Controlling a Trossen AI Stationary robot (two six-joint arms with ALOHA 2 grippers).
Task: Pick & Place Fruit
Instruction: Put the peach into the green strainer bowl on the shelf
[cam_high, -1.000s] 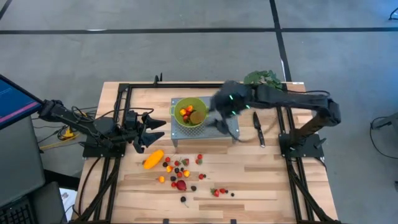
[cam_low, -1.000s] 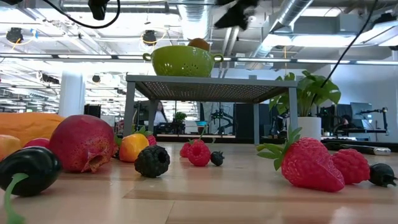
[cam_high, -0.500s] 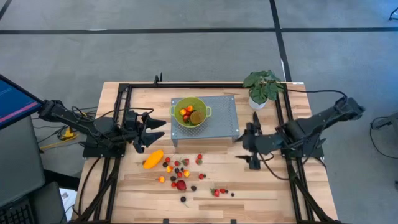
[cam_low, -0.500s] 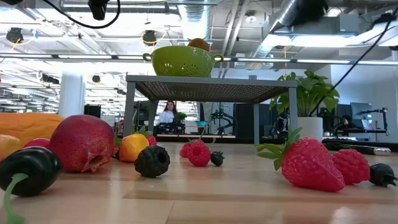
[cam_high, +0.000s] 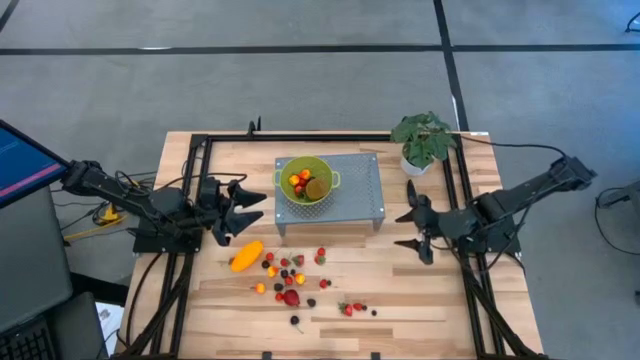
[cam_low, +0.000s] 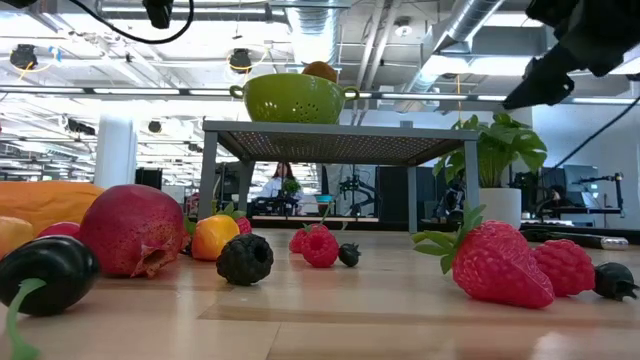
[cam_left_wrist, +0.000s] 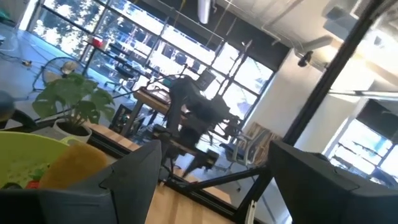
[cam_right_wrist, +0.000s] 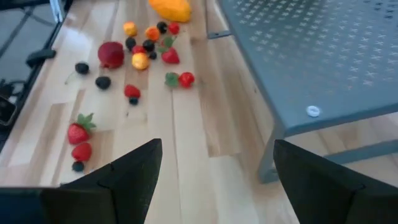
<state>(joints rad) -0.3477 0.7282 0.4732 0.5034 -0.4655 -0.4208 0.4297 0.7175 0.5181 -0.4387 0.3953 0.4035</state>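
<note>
Wooden table (cam_high: 420, 300) with loose fruit (cam_high: 292, 275) scattered in front of the grey stand (cam_high: 355, 190); a few pieces lay in the green colander (cam_high: 305, 182). Right gripper (cam_high: 412, 232) and left gripper (cam_high: 243, 205) hovered spread and empty. Risk: small round berries (cam_right_wrist: 102, 81) could roll away from a closing pinch, or neighbours be knocked aside.

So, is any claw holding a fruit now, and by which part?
Nothing is held. The left claw and the right claw are both open and empty.
</note>
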